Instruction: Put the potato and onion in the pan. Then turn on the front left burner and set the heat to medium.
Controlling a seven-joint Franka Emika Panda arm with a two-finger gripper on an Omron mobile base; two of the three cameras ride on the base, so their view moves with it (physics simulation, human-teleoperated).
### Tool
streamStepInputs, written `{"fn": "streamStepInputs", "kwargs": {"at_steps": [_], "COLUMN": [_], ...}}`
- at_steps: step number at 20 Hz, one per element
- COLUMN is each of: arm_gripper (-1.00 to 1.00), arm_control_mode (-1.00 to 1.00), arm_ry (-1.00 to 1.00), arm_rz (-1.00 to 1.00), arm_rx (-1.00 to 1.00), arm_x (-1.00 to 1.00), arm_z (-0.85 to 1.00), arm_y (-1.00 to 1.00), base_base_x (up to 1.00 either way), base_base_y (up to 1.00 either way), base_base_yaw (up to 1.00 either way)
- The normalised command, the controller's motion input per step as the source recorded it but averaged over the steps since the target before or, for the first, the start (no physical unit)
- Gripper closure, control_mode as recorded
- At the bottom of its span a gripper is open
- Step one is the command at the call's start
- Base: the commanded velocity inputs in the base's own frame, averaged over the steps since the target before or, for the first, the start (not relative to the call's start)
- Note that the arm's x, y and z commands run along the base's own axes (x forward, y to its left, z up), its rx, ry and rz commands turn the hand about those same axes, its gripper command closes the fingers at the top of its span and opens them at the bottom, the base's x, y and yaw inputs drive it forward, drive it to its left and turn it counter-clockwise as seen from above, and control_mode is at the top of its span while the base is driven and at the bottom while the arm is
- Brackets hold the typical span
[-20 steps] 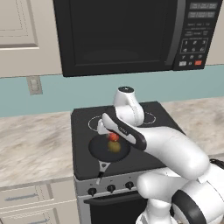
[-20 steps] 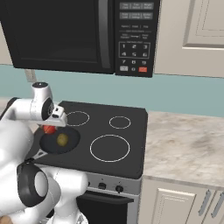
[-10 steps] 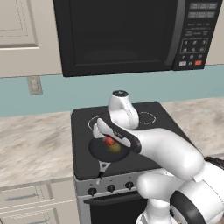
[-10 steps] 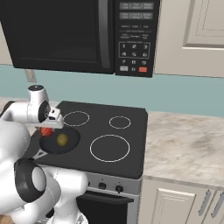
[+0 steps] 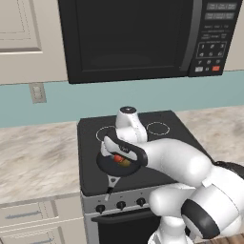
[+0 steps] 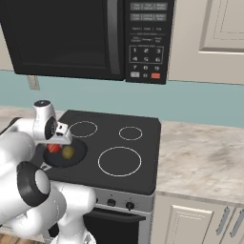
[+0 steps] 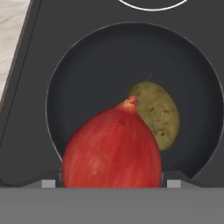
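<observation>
Your claw (image 7: pixel 111 183) pinches the onion (image 7: pixel 112 146) low over the pan (image 7: pixel 78 78), where the potato (image 7: pixel 157 113) already lies; release too high, I judge, and the onion could knock the potato or roll out.

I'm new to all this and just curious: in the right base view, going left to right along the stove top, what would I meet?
Onion, held over the pan → potato, in the pan → large white ring → marbled counter.
</observation>
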Motion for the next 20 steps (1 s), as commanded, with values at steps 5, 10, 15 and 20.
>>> {"fn": "streamStepInputs", "kwargs": {"at_steps": [5,10,15,20], "arm_gripper": [1.0,1.0,1.0,1.0], "arm_control_mode": [-1.0,-1.0,-1.0,-1.0], "arm_ry": [0.01,0.02,0.0,0.0], "arm_rz": [0.01,0.0,0.03,0.06], "arm_rx": [-0.01,0.0,0.0,0.0], "arm_x": [0.05,0.0,0.04,0.14], "arm_z": [-0.23,-0.19,-0.06,0.0], "arm_y": [0.02,0.01,0.1,0.12], "base_base_x": [0.0,0.0,0.0,0.0], "base_base_y": [0.0,0.0,0.0,0.0], "base_base_yaw": [0.0,0.0,0.0,0.0]}}
